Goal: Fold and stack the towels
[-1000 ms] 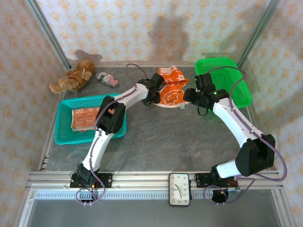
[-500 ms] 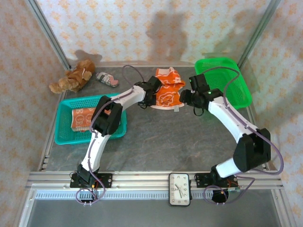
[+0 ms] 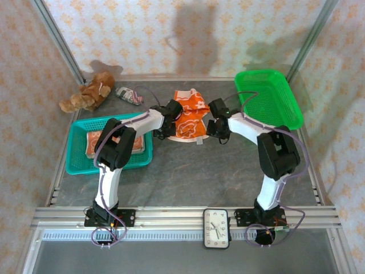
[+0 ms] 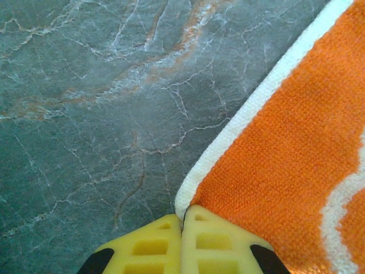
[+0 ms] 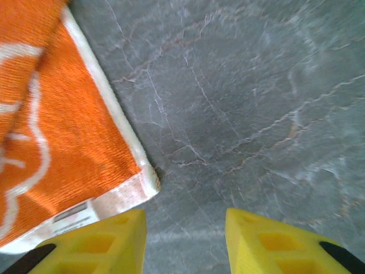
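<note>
A grey, marble-veined worktop (image 3: pixel 194 171) carried everything, seen from above. Two white arms reached from its near edge and met at the middle rear, one on each side of the same cloth.

A bright green basket (image 3: pixel 267 98) sat at the right rear with nothing in it. A teal basket (image 3: pixel 74 148) sat at the left and held one folded towel (image 3: pixel 92 144), cream and orange, lying flat. It was probably the start of the stack.

Between the baskets lay the orange towel (image 3: pixel 188 117), rumpled and partly doubled over on the bare worktop, with white printed shapes and a white hem. It appeared to be the one being folded.

A brown teddy bear (image 3: pixel 88 94) and a small striped shoe (image 3: pixel 130 95) lay at the far left, well apart from the work. A small clock (image 3: pixel 217 228) stood on the front rail.

In the left wrist view, the left fingers (image 4: pixel 157 245) were pressed together at the tips, and the towel's hemmed corner ran into the seam between them. It looked like a pinch meant to lift or anchor that corner.

In the right wrist view, the right fingers (image 5: pixel 114 237) stood apart with nothing between them. They were low over the worktop, with the labelled corner of the towel just ahead of one finger. This arm seemed placed to take that corner so both arms could draw the fold together.
</note>
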Robot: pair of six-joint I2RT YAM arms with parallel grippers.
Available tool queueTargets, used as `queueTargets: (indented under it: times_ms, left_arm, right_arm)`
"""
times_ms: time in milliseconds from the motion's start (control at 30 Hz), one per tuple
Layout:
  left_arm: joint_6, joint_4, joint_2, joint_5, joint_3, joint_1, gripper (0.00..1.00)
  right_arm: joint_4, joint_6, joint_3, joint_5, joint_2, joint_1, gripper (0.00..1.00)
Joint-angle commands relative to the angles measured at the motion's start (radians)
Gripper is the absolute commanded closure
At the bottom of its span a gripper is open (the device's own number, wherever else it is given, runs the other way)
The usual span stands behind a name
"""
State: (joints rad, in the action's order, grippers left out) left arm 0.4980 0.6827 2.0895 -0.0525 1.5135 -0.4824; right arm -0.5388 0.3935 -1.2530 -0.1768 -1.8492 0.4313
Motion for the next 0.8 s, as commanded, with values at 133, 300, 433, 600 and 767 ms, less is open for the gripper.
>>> queueTargets:
  times_ms: [133,300,433,600,767]
  left_arm:
    - [0.019,-0.012,-0.022,0.005,-0.016,0.000,1.00]
    - [0.019,-0.012,-0.016,0.013,-0.007,0.000,1.00]
    - [0.013,-0.008,-0.014,0.010,-0.001,0.001,1.00]
    - [0.010,-0.006,-0.013,0.008,-0.001,0.000,1.00]
    - [0.013,-0.006,-0.005,0.011,0.000,0.000,1.00]
  right_arm:
    - [0.014,0.014,-0.090,0.020,-0.068,0.040,0.59]
    - [-0.006,0.021,-0.129,0.052,-0.125,0.060,0.59]
    - [-0.011,0.024,-0.135,0.076,-0.149,0.061,0.59]
    - [-0.016,0.021,-0.126,0.082,-0.158,0.060,0.59]
    - [-0.012,0.020,-0.118,0.070,-0.170,0.061,0.59]
